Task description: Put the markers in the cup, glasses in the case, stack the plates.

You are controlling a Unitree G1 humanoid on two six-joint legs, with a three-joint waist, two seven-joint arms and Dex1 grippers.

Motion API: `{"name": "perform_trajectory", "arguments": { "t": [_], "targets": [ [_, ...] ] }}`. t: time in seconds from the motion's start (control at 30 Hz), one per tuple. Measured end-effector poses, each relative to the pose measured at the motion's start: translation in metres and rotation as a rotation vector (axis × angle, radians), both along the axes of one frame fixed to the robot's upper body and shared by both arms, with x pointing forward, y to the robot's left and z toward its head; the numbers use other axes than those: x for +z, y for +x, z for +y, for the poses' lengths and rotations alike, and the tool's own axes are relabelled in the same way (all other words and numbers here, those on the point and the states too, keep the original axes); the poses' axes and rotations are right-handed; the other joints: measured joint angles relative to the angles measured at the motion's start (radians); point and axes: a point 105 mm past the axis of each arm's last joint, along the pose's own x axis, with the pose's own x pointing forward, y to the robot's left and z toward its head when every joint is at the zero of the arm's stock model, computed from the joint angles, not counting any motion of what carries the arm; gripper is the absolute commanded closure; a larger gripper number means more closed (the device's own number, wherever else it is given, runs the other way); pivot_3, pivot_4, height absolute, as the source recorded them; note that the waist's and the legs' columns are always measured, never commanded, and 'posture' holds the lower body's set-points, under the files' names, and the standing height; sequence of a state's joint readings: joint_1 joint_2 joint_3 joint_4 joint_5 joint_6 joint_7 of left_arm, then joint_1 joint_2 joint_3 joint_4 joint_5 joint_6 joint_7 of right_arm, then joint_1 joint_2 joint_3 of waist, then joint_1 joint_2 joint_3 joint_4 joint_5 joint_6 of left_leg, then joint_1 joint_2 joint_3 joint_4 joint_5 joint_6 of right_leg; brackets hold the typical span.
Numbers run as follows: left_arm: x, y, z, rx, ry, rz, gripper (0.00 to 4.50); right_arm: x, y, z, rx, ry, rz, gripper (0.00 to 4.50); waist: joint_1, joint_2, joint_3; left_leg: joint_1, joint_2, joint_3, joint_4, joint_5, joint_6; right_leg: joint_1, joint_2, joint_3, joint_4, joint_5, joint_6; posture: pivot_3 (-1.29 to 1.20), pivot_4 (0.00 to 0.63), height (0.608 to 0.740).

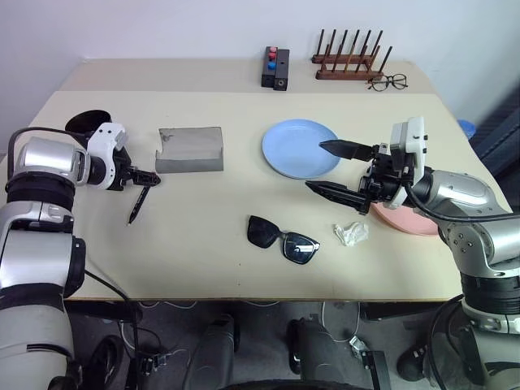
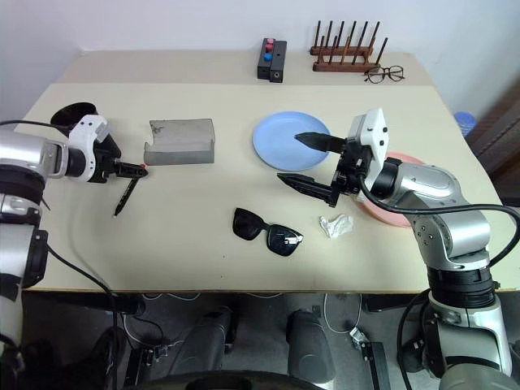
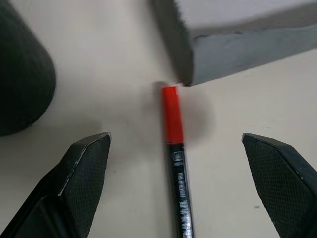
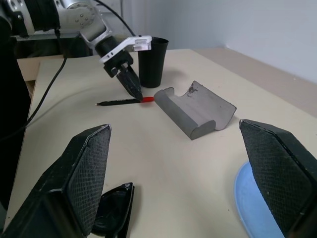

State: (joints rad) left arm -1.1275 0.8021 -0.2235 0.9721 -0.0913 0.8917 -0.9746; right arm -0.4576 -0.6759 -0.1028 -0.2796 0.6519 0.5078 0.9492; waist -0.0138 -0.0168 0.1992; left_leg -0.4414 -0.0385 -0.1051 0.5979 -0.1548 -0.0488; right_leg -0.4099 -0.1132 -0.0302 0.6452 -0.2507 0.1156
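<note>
Table: marker between left hand fingers.

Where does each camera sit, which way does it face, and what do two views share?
Head views: look down over the table; both arms show.
Left wrist view: faces the marker between the open left end effector.
Right wrist view: looks across the table past the open right end effector.
Shared: marker, case and cup.

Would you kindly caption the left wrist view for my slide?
Open left tool straddling the red-tipped marker, beside the grey case.
</note>
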Motion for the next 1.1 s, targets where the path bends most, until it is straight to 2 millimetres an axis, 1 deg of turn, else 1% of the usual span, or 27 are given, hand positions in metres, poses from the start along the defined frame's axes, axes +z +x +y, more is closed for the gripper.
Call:
{"name": "perform_trajectory", "arguments": {
  "t": [0.27, 0.3, 0.37, 0.4, 0.47, 0.5, 0.53, 0.6, 0.63, 0.83, 1.1],
  "targets": [
    [-0.005, -0.001, -0.005, -0.045, 0.018, 0.032, 0.1, -0.002, 0.0, -0.001, -0.015, 0.002, 0.005, 0.26, -0.002, 0.0, 0.0, 0.0, 0.0, 0.0, 0.0, 0.0, 0.0, 0.0, 0.0, 0.0, 0.0, 0.0, 0.0, 0.0, 0.15, 0.74],
    [-0.006, -0.002, -0.005, -0.048, 0.019, 0.033, 0.32, -0.002, 0.0, -0.001, -0.016, 0.001, 0.005, 0.26, -0.002, 0.0, 0.0, 0.0, 0.0, 0.0, 0.0, 0.0, 0.0, 0.0, 0.0, 0.0, 0.0, 0.0, 0.0, 0.0, 0.15, 0.74],
    [-0.008, -0.003, -0.005, -0.054, 0.023, 0.035, 0.92, -0.002, 0.0, 0.0, -0.017, 0.0, 0.004, 0.26, -0.002, 0.0, 0.0, 0.0, 0.0, 0.0, 0.0, 0.0, 0.0, 0.0, 0.0, 0.0, 0.001, 0.0, 0.0, 0.0, 0.15, 0.74],
    [-0.009, -0.003, -0.006, -0.058, 0.028, 0.034, 1.36, -0.002, 0.0, 0.0, -0.017, 0.0, 0.004, 0.26, -0.002, 0.0, 0.0, 0.0, 0.0, 0.0, 0.0, 0.0, 0.0, 0.0, 0.0, 0.0, 0.001, 0.0, 0.0, 0.0, 0.15, 0.74],
    [-0.01, -0.003, -0.005, -0.057, 0.036, 0.03, 2.34, -0.002, 0.0, 0.0, -0.018, 0.0, 0.004, 0.26, -0.002, 0.0, 0.0, 0.001, 0.0, 0.0, 0.0, 0.0, 0.0, 0.0, 0.0, 0.0, 0.001, 0.0, 0.0, 0.0, 0.15, 0.74],
    [-0.011, -0.003, -0.004, -0.056, 0.041, 0.029, 2.95, -0.002, 0.0, -0.001, -0.018, -0.001, 0.004, 0.26, -0.002, 0.0, 0.0, 0.001, 0.0, 0.0, 0.0, 0.0, 0.0, 0.0, 0.0, 0.0, 0.001, 0.0, 0.0, 0.0, 0.15, 0.74],
    [-0.012, -0.004, -0.004, -0.058, 0.045, 0.03, 3.36, -0.002, 0.0, -0.001, -0.018, -0.001, 0.004, 0.26, -0.002, 0.001, 0.0, 0.001, 0.0, 0.0, 0.0, 0.0, 0.0, 0.0, 0.0, 0.0, 0.001, 0.0, 0.0, 0.0, 0.15, 0.74],
    [-0.013, -0.005, -0.005, -0.064, 0.052, 0.031, 4.42, -0.002, 0.0, -0.001, -0.019, -0.002, 0.003, 0.26, -0.002, 0.001, -0.001, 0.001, 0.0, 0.0, 0.0, 0.0, 0.0, 0.0, 0.0, 0.0, 0.001, 0.0, 0.0, 0.0, 0.15, 0.74],
    [-0.011, -0.005, -0.005, -0.066, 0.048, 0.025, 4.46, -0.002, 0.0, -0.001, -0.019, -0.003, 0.004, 0.26, -0.002, 0.001, -0.001, 0.001, 0.0, 0.0, 0.0, 0.0, 0.0, 0.0, 0.0, 0.0, 0.001, 0.0, 0.0, 0.0, 0.15, 0.74],
    [-0.013, -0.008, 0.001, -0.046, 0.061, 0.028, 4.46, -0.002, 0.0, -0.001, -0.02, -0.007, 0.003, 0.26, -0.002, 0.001, -0.001, 0.001, 0.0, 0.0, 0.0, 0.0, 0.0, 0.001, 0.0, 0.0, 0.001, 0.0, 0.0, 0.0, 0.15, 0.74],
    [-0.01, -0.006, 0.007, -0.014, 0.06, 0.0, 4.46, -0.002, 0.001, -0.001, -0.024, -0.011, 0.001, 0.26, -0.002, 0.001, -0.001, 0.001, 0.0, 0.0, 0.0, 0.0, 0.0, 0.0, 0.0, 0.0, 0.001, 0.0, 0.0, 0.0, 0.15, 0.74]
  ]
}}
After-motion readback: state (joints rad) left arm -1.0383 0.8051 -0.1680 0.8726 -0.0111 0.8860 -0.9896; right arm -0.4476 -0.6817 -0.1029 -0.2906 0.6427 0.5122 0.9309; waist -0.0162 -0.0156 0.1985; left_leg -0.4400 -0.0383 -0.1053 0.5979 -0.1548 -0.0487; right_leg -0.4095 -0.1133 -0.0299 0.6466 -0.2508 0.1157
